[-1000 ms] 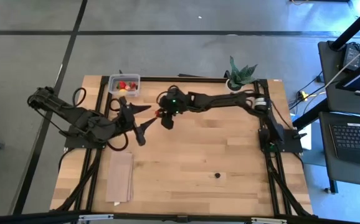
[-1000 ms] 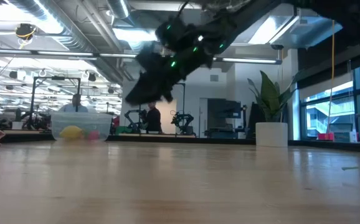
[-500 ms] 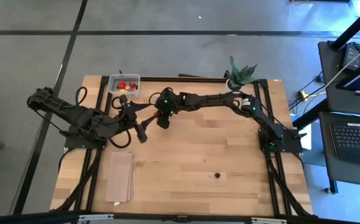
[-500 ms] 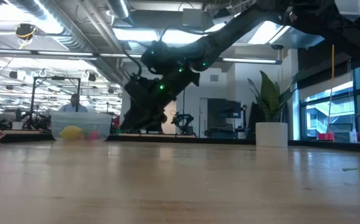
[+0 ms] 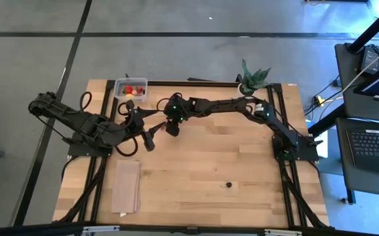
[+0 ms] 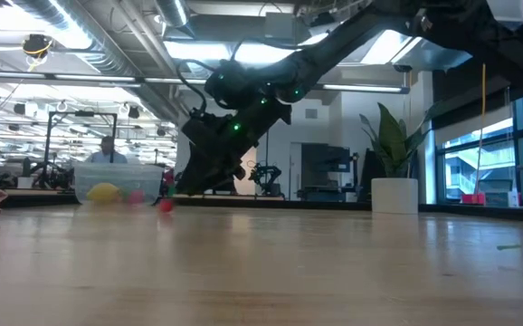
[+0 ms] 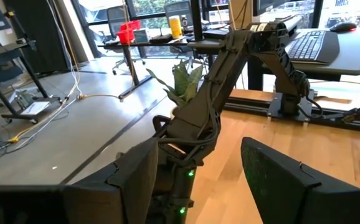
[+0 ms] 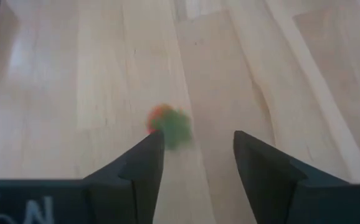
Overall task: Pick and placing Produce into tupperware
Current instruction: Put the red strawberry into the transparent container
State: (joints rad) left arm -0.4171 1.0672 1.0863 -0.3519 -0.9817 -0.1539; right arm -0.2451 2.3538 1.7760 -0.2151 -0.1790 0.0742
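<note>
Red with a green cap, a small strawberry piece [image 8: 167,127] lies on the bare wooden worktop [image 5: 202,164], just ahead of the right tool [image 5: 172,130], whose fingers [image 8: 136,167] stand apart with nothing between them. In the low view that berry [image 6: 166,205] sits on the boards a little way from the clear tupperware [image 6: 118,182], outside it. The tupperware [image 5: 130,90] stands at the worktop's far left corner and holds red pieces and one yellow one. One dark berry [image 5: 229,185] lies alone, well apart, nearer the front edge. The left tool [image 5: 151,128] hangs released and empty close beside the right one. A tan cloth [image 5: 126,186] rests at front left, a potted plant [image 5: 253,77] at the far edge.
</note>
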